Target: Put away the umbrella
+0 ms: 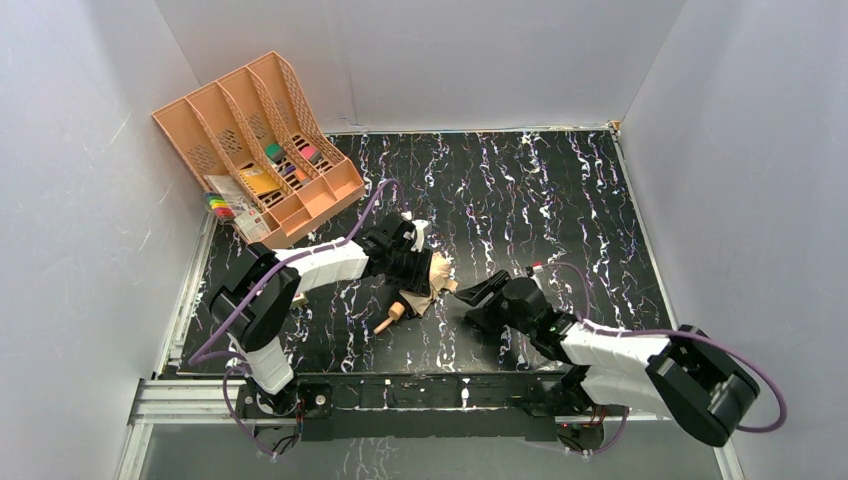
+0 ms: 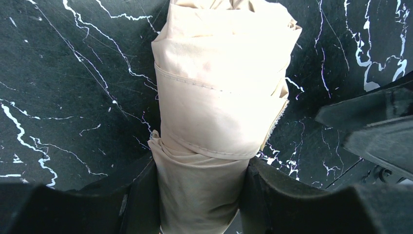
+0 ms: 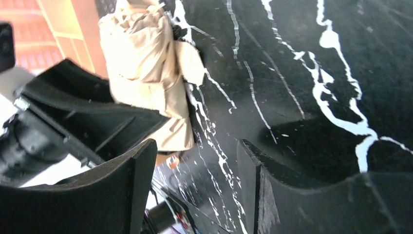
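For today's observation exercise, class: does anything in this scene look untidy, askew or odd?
Yes. The umbrella, held in the left gripper, is rolled loosely: its folds lie uneven and a fabric flap sticks out sideways.

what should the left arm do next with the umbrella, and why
Probably hold the umbrella still on the table while the right tool moves in to grip its other end. The left tool is clamped around its folded fabric, and the right tool stands open beside it, holding nothing.
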